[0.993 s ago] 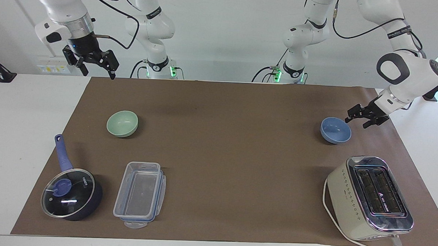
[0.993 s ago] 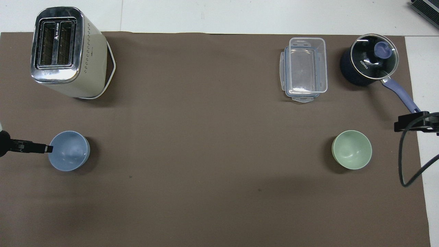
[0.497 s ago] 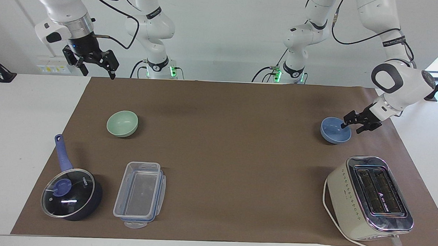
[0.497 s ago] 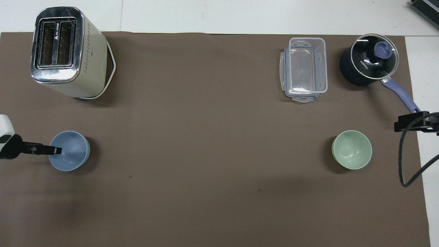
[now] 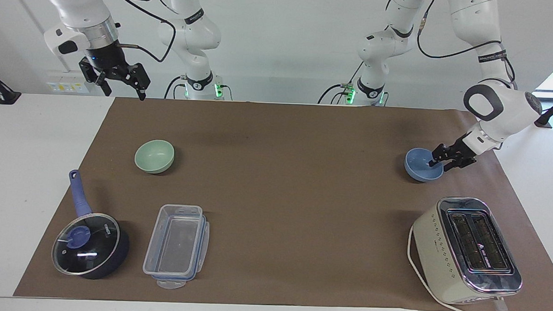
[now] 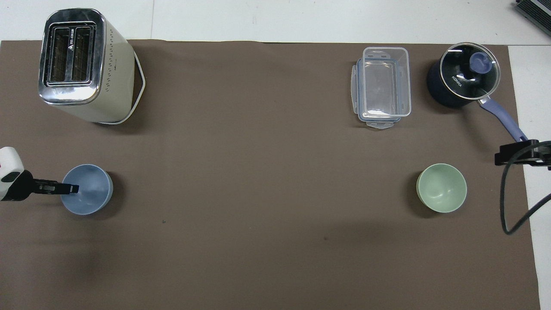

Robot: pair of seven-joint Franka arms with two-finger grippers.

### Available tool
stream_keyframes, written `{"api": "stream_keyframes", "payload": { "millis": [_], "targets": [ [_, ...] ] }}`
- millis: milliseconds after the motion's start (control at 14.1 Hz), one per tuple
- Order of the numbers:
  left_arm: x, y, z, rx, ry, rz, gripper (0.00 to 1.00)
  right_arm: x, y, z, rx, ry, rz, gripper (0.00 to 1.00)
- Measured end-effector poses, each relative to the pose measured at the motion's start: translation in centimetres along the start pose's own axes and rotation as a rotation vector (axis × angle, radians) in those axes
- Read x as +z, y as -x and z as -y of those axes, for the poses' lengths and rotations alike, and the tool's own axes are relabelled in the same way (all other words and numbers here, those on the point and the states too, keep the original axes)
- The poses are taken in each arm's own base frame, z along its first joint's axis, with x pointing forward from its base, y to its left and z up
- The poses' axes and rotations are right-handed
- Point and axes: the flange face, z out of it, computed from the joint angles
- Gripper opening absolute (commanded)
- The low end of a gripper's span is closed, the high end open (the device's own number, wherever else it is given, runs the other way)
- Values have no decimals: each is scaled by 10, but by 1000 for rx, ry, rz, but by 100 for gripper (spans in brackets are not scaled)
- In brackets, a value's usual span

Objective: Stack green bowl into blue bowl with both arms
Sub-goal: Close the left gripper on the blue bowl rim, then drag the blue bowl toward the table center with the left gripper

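At the blue bowl's rim, toward the left arm's end of the table, the left gripper (image 5: 439, 162) is down low with its fingers straddling the bowl wall, one tip inside, one outside. They look spread rather than pinched, though the gap is hard to read from here. So the grasp of the blue bowl (image 5: 421, 165) is the step in hand, and it isn't sealed yet. Next call, I'd say: squeeze onto that rim, then lift cleanly without tipping the bowl.

Over at the right arm's end, the right gripper (image 5: 123, 79) hangs high with its fingers apart, over the mat's short edge on that side; that arm waits.

The green bowl (image 5: 154, 156) sits on the brown mat, well apart from the blue one, untouched, so no stacking has happened.

Now the containers. Both bowls are empty. The clear plastic container (image 5: 176, 246), farther from the robots than the green bowl, is empty too. Beside it the saucepan (image 5: 89, 243) has its glass lid on; nothing shows through it. The toaster (image 5: 466, 249) stands farther out than the blue bowl, slots empty.
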Motion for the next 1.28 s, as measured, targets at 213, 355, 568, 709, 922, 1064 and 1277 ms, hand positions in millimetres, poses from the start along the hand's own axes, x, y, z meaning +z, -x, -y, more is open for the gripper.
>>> {"api": "stream_keyframes", "payload": {
  "millis": [213, 355, 568, 709, 922, 1064, 1277],
  "targets": [
    [1, 0, -1, 3, 1, 2, 0, 0, 0, 0, 0, 0, 0, 100],
    [1, 1, -1, 5, 2, 2, 0, 0, 0, 0, 0, 0, 0, 100],
    [0, 1, -1, 14, 0, -1, 0, 0, 0, 0, 0, 0, 0, 100],
    [-10, 0, -4, 22, -10, -18, 0, 0, 0, 0, 0, 0, 0, 100],
    [-39, 0, -18, 49, -38, -65, 0, 0, 0, 0, 0, 0, 0, 100],
    [-49, 1, -40, 86, -50, -81, 0, 0, 0, 0, 0, 0, 0, 100],
    [-45, 3, -89, 110, -62, -86, 0, 0, 0, 0, 0, 0, 0, 100]
  ]
}}
